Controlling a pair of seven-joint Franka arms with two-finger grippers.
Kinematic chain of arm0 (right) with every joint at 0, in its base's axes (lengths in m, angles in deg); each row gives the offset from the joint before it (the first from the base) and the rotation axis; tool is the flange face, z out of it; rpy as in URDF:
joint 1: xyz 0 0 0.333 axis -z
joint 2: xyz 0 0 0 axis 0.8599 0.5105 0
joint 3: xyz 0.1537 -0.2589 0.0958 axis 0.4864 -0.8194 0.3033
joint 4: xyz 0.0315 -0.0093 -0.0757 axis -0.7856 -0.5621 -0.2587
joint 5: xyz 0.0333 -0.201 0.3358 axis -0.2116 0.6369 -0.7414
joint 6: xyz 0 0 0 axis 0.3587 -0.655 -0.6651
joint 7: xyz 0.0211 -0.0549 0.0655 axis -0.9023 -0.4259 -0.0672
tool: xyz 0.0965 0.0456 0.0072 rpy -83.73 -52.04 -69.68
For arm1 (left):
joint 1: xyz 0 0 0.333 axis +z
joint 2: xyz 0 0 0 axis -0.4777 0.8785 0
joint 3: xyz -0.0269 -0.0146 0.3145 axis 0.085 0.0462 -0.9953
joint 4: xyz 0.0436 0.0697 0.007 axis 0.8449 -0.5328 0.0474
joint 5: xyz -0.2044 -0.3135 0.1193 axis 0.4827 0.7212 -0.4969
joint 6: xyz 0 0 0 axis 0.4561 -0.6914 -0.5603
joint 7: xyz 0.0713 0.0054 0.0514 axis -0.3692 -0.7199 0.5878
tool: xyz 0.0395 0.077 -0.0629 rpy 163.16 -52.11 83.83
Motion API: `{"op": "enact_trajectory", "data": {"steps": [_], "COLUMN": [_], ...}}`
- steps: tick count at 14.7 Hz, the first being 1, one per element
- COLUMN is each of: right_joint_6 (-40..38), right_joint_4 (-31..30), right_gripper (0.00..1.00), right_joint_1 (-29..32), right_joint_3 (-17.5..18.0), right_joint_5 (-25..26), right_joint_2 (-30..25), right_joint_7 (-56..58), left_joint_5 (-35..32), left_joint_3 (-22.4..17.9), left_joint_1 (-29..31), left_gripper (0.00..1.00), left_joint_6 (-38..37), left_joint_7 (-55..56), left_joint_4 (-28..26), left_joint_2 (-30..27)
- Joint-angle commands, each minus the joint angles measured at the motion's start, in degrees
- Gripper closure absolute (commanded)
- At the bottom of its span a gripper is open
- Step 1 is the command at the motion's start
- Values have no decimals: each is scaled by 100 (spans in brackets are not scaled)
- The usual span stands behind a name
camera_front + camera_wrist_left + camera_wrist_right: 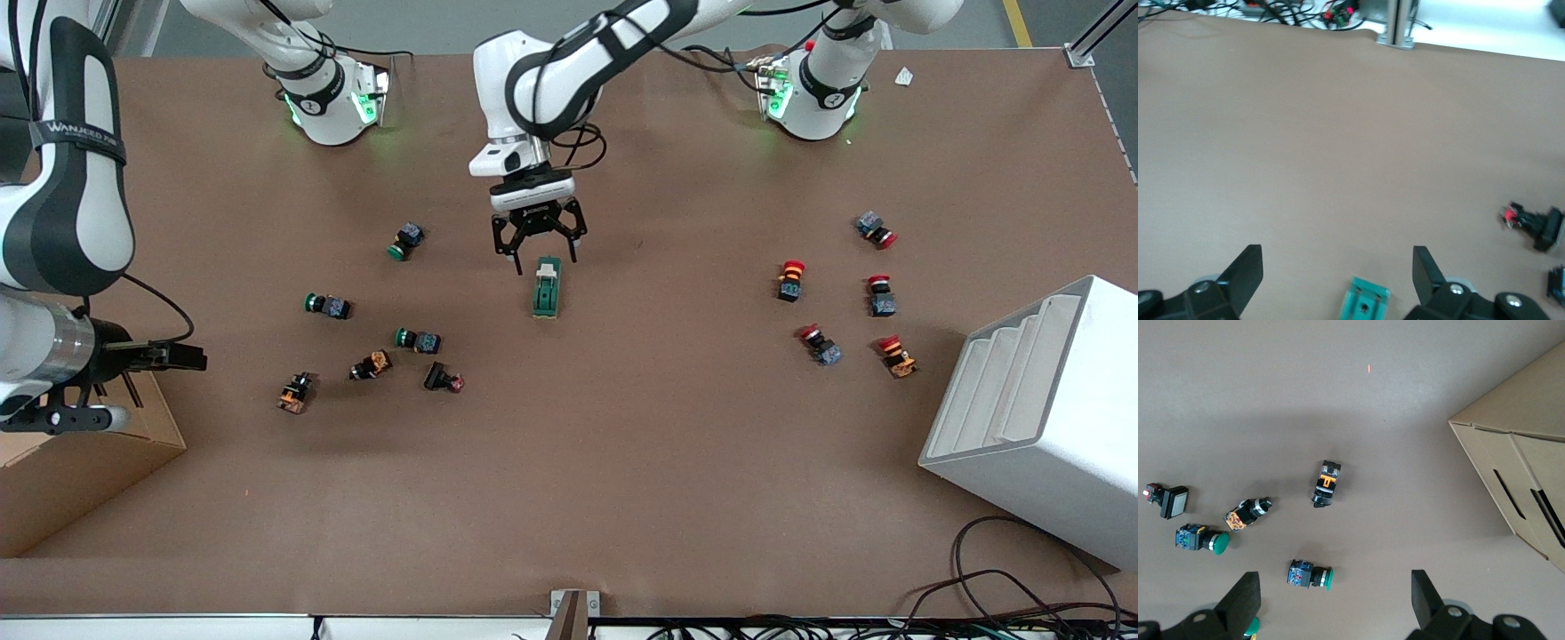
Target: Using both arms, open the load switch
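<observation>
The load switch (pixel 547 287), a dark-green oblong block with a cream toggle, lies flat at mid-table. My left gripper (pixel 544 253) is open well above the table, not touching the switch. In the left wrist view the end of the load switch (pixel 1365 303) that points away from the robots' bases shows between the spread fingers of the left gripper (pixel 1338 257). My right gripper (pixel 191 357) is open and holds nothing, up in the air beside the cardboard box at the right arm's end. The right gripper (pixel 1335 583) looks down on a green push-button (pixel 1310 575).
Green and orange push-buttons (pixel 418 340) lie scattered between the switch and the right arm's end. Red-capped buttons (pixel 790 280) lie toward the left arm's end. A white stepped bin (pixel 1040 418) stands there too. A cardboard box (pixel 80 462) sits under the right arm.
</observation>
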Motion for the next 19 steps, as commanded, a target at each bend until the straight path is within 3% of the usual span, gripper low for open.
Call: {"op": "enact_trajectory", "data": {"steps": [1,6,12,17,19], "right_joint_6": [-17,-184,-297,-465,-509], "right_joint_4": [-305,-253,10,108,116], "right_gripper": [0,0,0,0,0], "right_joint_1": [63,187,204,195,195], "right_joint_3": [96,105,114,114,114], "right_joint_5": [142,142,212,229,177], "right_joint_2": [-303,-523,-532,-541,-550], "right_joint_7": [33,41,278,270,226], "left_joint_5": [1165,2986,3963,4832,5027], "left_joint_3": [24,24,16,-45,-404], "left_joint_1": [587,1949,3145,4271,4334], "left_gripper": [1,0,0,0,0], "left_joint_6": [56,-135,-1700,-2061,-2307], "left_joint_7": [-1122,-3389,-5983,-7871,-8523], "left_joint_4": [-89,43,1035,1151,1133], "left_joint_2": [-741,-1761,-1947,-2429,-2614]}}
